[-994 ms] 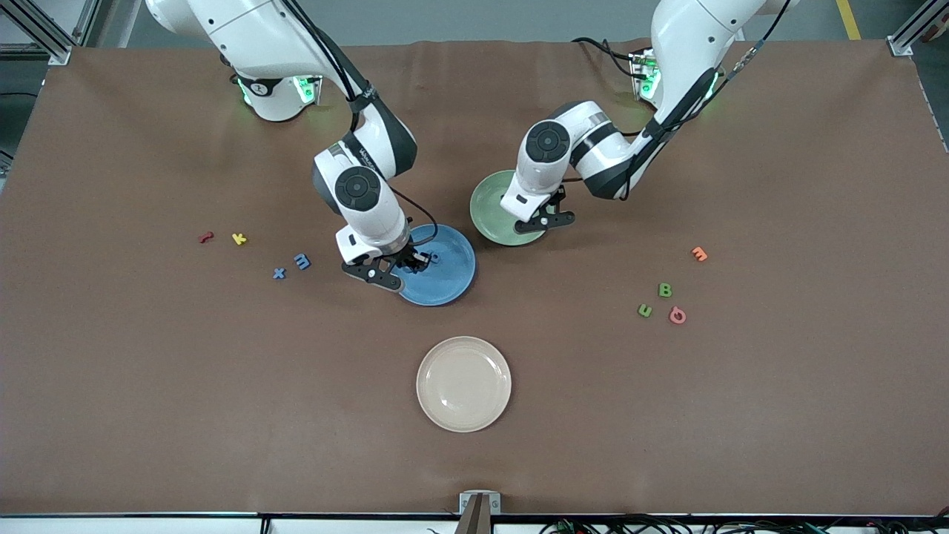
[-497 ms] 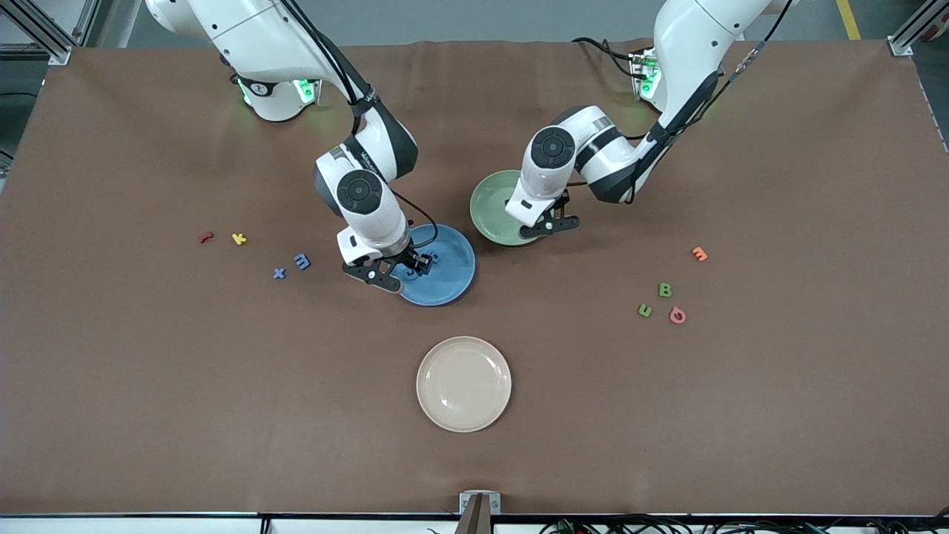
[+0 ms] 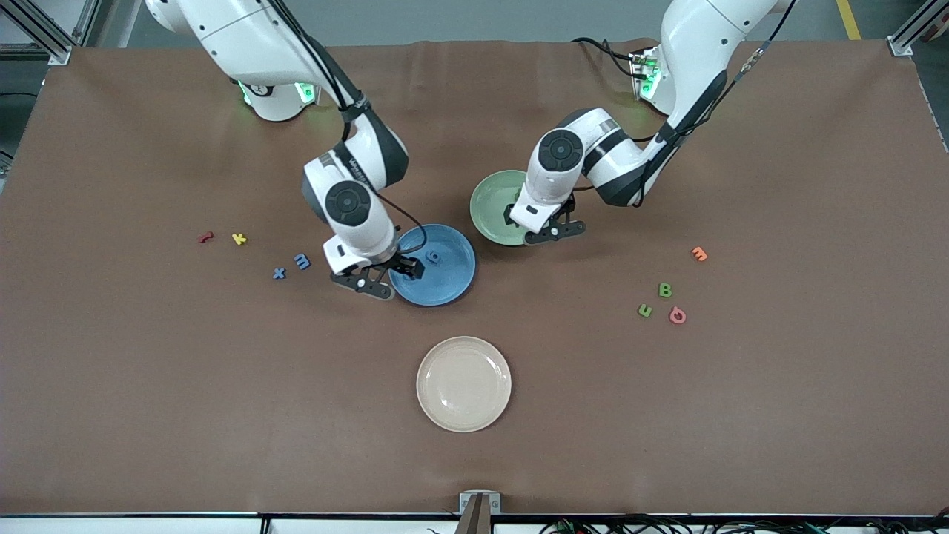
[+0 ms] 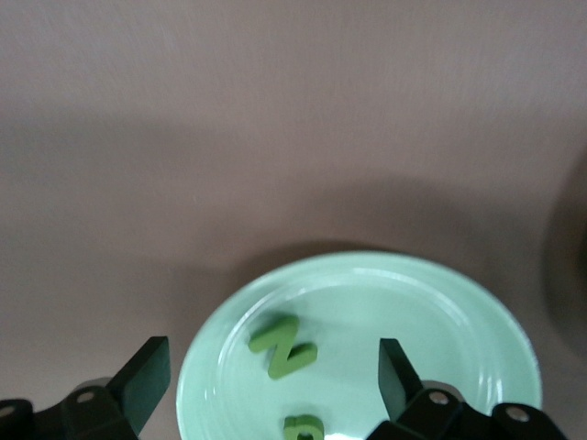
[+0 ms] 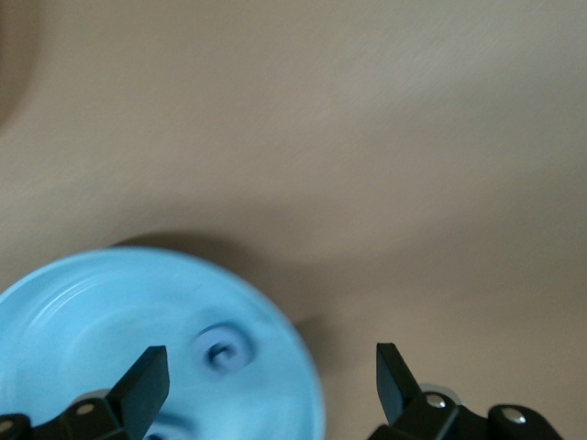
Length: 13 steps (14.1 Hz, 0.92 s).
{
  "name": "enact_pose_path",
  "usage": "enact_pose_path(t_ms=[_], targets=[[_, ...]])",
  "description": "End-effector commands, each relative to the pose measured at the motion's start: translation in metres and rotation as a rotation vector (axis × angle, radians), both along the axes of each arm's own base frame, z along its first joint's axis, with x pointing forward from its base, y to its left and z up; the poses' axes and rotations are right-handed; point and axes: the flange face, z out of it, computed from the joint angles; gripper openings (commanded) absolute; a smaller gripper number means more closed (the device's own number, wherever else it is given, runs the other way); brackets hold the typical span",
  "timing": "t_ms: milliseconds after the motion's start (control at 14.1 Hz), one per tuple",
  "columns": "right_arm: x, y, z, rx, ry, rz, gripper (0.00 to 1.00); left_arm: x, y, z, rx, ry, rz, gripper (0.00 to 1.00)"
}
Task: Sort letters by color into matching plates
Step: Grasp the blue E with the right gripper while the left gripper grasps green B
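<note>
My right gripper (image 3: 379, 279) hangs over the rim of the blue plate (image 3: 445, 285), at the edge toward the right arm's end of the bench (image 3: 148, 386), jaws spread wide with nothing between them. In my right wrist view a blue letter (image 5: 220, 350) lies in that plate under the open jaws, and the front view shows a blue letter (image 3: 434, 257) resting in the plate too. My left gripper (image 3: 541, 226) sits over the pale green plate (image 3: 489, 204), jaws apart and empty; my left wrist view shows a green N (image 4: 282, 346) lying in the plate and a second green letter (image 4: 303, 427) just beside it. Out from the blue plate toward the right arm's end lie a blue m (image 3: 302, 260) and a blue x (image 3: 279, 273), then a yellow letter (image 3: 239, 238) and a red letter (image 3: 205, 237). Toward the left arm's end I see a green B (image 3: 665, 290), a green u (image 3: 645, 311), a pink letter (image 3: 677, 316) and an orange letter (image 3: 699, 254). Nearer the front camera than the blue plate sits the cream plate (image 3: 463, 383).
</note>
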Motion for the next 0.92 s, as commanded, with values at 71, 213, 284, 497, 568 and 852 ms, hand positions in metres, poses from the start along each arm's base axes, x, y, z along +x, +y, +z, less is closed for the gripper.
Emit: enact_pose_path(t_ms=[71,213,284,497,568,852], targets=[[-0.005,-0.075,0.030,-0.001,0.004,0.088,1.00,0.039,0.038,0.029,-0.013,-0.069,-0.086,1.00],[-0.014,-0.095,0.032,-0.002,0.008,0.110,1.00,0.062,0.058,0.038,-0.020,-0.089,-0.067,1.00],[-0.018,-0.102,0.031,0.001,-0.001,0.116,1.00,0.074,0.073,0.041,-0.016,-0.088,-0.069,1.00],[-0.029,-0.158,0.015,0.015,-0.041,0.160,1.00,0.111,0.129,0.047,0.010,-0.081,-0.078,1.00],[-0.032,-0.174,0.011,0.017,-0.052,0.166,1.00,0.119,0.145,0.047,0.021,-0.083,-0.079,1.00],[-0.045,-0.216,-0.010,0.021,-0.093,0.199,1.00,0.152,0.207,0.044,0.066,-0.120,-0.104,1.00]])
